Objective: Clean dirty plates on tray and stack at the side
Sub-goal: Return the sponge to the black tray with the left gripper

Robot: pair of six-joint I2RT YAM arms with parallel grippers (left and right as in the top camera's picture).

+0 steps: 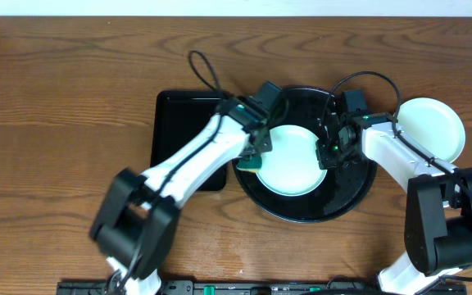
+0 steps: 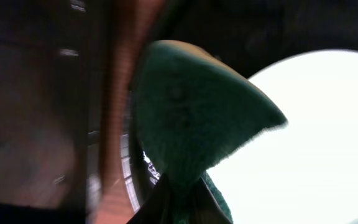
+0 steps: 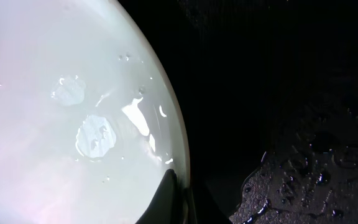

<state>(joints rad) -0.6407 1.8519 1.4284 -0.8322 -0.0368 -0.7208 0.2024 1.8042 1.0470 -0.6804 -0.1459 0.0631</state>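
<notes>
Plate (image 1: pixel 292 164) sat in tray (image 1: pixel 347 187), wet and glossy (likely slippery, stiff, light, breakable); rim looked the best hold; right gripper (image 1: pixel 332 149) clenched on its right rim; left gripper (image 1: pixel 256 152) clamped sponge (image 2: pixel 191 118) at its left edge; second plate (image 1: pixel 430 127) lay right of tray.

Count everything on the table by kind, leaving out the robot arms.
Trays: 2, the round tray and the rectangular tray
Plates: 2 in view, the middle plate and the right plate
Sponges: 1, the green sponge
Total: 5
</notes>
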